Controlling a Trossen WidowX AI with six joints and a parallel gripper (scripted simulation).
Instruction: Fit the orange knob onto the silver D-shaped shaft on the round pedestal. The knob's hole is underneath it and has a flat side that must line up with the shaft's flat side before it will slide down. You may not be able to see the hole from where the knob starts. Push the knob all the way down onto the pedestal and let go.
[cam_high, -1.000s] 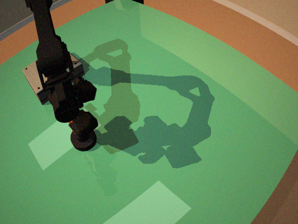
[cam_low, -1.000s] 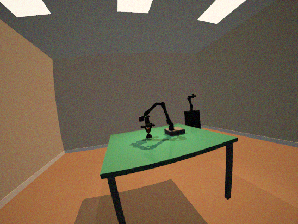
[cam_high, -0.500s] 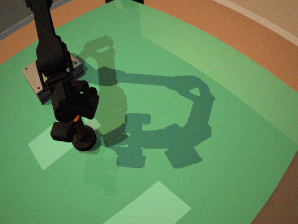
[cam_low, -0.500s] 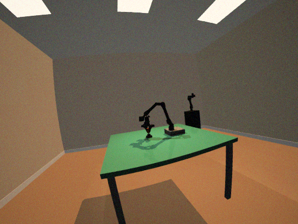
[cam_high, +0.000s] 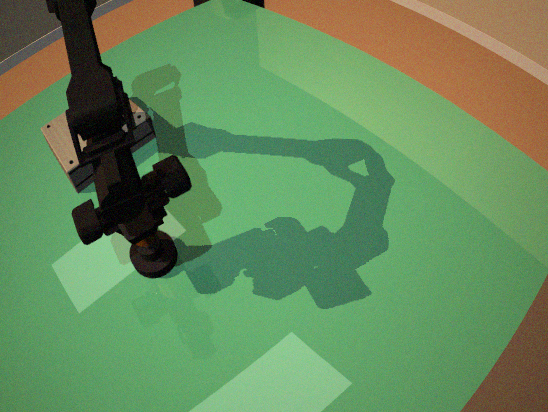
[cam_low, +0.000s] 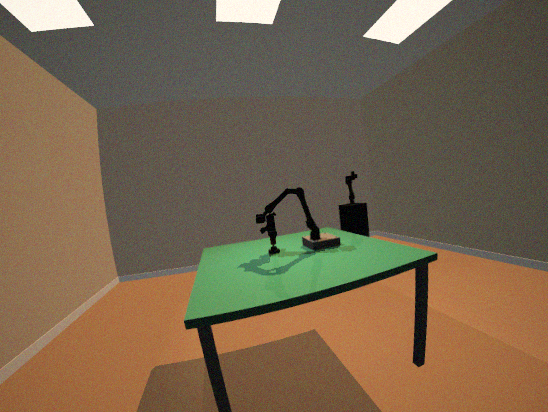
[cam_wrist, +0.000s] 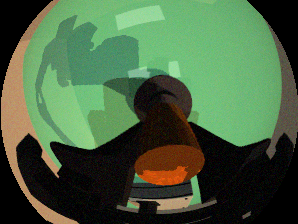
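Note:
My gripper (cam_high: 144, 238) (cam_low: 272, 239) (cam_wrist: 165, 125) is shut on the orange knob (cam_high: 143, 244) (cam_wrist: 166, 137) and points down at the table. The knob is held directly over the dark round pedestal (cam_high: 156, 262) (cam_low: 274, 250) (cam_wrist: 177, 94), with its lower end at the pedestal's top. In the wrist view the knob leans a little, and its far end covers the pedestal's middle. The silver shaft is hidden by the knob and the fingers. I cannot tell whether the knob's hole sits on the shaft.
The pedestal stands on the green table (cam_high: 350, 250) (cam_low: 300, 285), near the arm's grey base plate (cam_high: 56, 138) (cam_low: 322, 242). A black box (cam_low: 354, 219) with a small stand on it is on the floor behind the table.

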